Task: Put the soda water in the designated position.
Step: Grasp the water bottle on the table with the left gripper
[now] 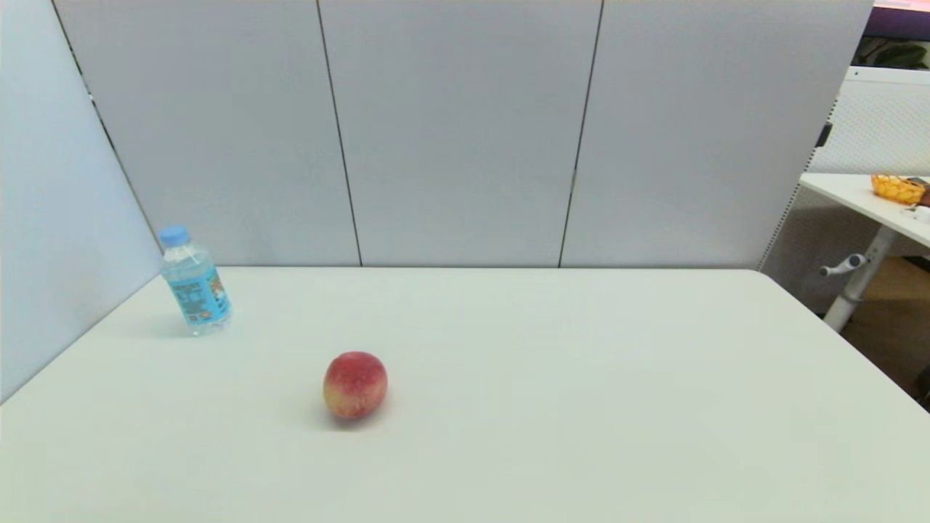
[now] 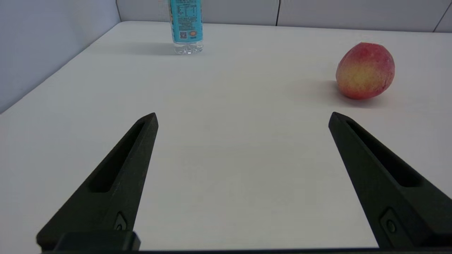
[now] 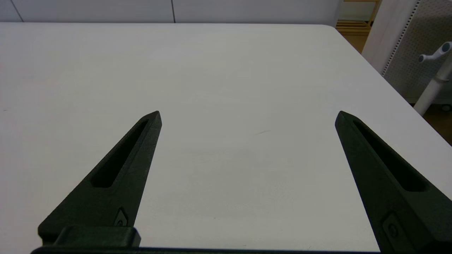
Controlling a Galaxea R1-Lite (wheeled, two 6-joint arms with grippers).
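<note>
soda water (image 1: 195, 283) stands upright at the worktop's (image 1: 581, 378) far left corner, well apart from a peach (image 1: 354, 385) — light, slippery thin plastic; best gripped around its labelled middle. both grippers' jaws gape apart, empty.

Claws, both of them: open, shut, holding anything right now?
Left claw: open, empty, over the table, short of the soda water and peach.
Right claw: open, empty, over bare table.

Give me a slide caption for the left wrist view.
Open left pincer above the table, bottle ahead, peach off to one side.
</note>
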